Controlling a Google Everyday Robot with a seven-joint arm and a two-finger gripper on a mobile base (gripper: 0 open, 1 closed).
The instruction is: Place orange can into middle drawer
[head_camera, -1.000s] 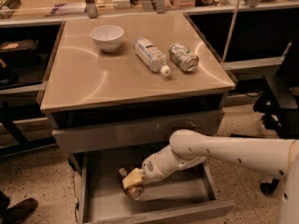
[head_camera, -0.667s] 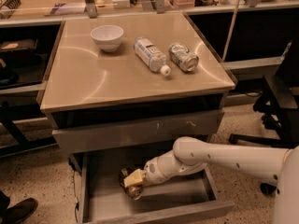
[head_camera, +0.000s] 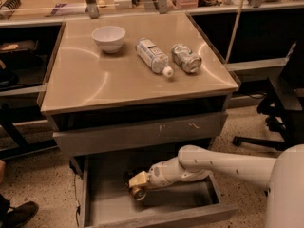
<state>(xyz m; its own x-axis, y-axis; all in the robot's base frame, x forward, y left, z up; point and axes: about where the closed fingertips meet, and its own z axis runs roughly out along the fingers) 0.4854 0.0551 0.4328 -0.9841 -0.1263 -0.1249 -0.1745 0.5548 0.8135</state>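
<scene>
Elbow (head_camera: pixel 190 156) lowered, tip barely shifted: gripper (head_camera: pixel 136 187) is noted low in the middle drawer (head_camera: pixel 183 207), lower centre, hold not discernible, orange can (head_camera: pixel 138 193) at its tip, judged light, dentable, slippery, best gripped mid-body.

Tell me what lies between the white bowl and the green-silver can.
The clear plastic bottle, on its side, in the camera view. The gripper is down inside the open middle drawer.

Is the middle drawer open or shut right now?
Open: the middle drawer is pulled out, floor exposed, with the pincer down inside it.
</scene>
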